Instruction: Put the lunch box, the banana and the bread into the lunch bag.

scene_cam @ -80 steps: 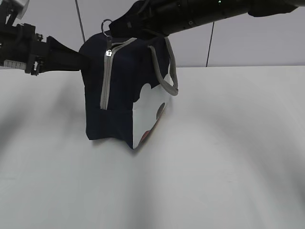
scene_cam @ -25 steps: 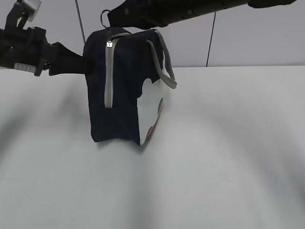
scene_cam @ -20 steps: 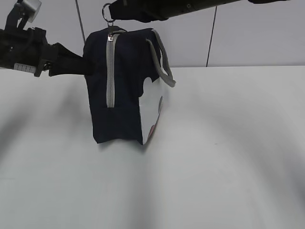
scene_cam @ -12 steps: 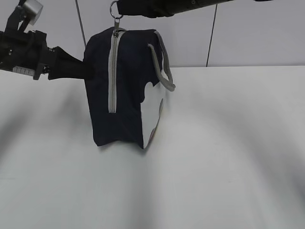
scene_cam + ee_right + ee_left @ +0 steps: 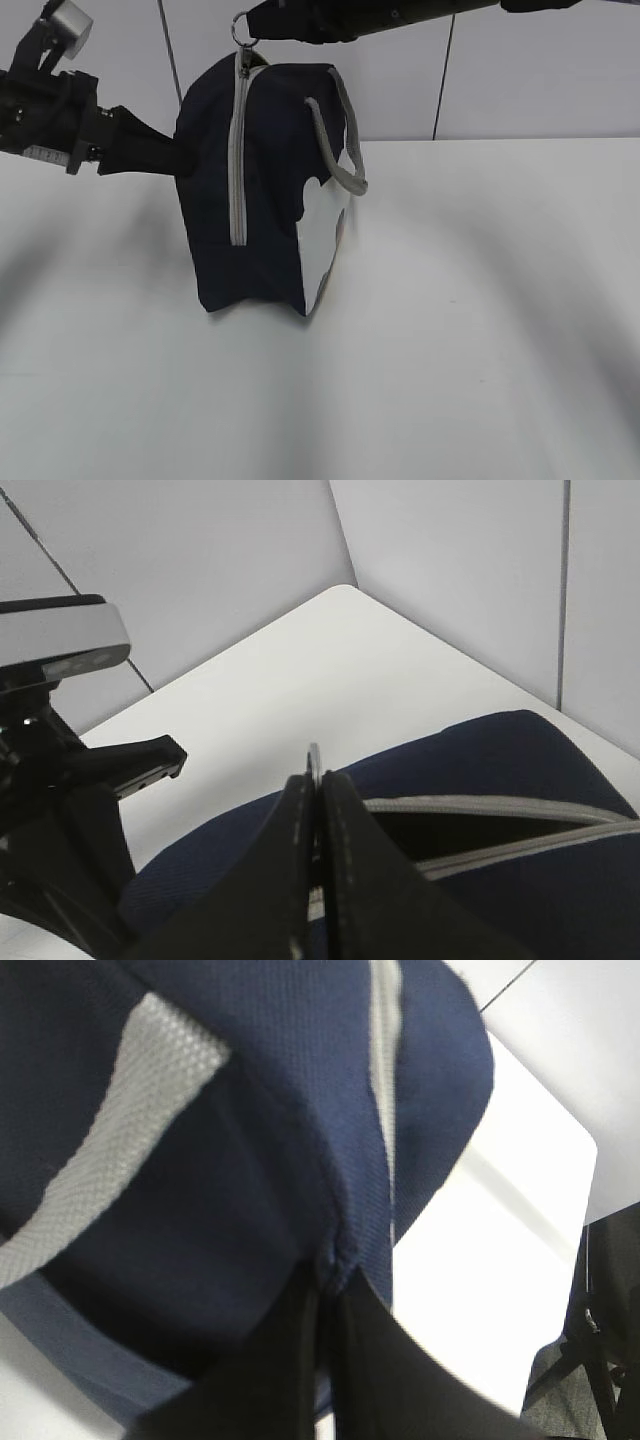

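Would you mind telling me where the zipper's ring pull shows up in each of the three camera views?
Exterior view: ring pull at top centre-left, above the lunch bag, at the right gripper.
Left wrist view: not visible; only navy fabric and grey zipper tape.
Right wrist view: ring's edge pinched between the shut jaws, centre.
Shared landmark: the grey zipper.

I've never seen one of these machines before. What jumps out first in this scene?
A navy-blue lunch bag stands upright on the white table, left of centre. Two black arms pinch it: the left gripper nips the fabric at its left side, and the right gripper, reaching across the top, is shut on the ring pull of the grey zipper.
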Motion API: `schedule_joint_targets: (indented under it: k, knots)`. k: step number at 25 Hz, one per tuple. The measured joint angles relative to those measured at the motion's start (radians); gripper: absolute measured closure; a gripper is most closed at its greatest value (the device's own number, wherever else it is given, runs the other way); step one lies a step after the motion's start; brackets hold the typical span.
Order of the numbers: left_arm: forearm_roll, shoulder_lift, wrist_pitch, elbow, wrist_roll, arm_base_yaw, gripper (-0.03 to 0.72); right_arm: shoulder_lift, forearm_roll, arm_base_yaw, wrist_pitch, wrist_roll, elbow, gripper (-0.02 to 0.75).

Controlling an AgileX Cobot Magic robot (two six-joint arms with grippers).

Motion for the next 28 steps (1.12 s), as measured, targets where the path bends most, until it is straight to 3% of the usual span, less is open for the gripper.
schedule_joint_targets:
  k: [12,28]
  knots:
    - [0.022,0.000,-0.008,0.000,-0.018,0.000,0.686,0.112,0.000,-0.043,-0.075,0.036,-0.187,0.754]
    - [0.038,0.000,-0.011,0.000,-0.021,0.000,0.686,0.223,0.000,-0.081,-0.070,0.098,-0.297,0.754]
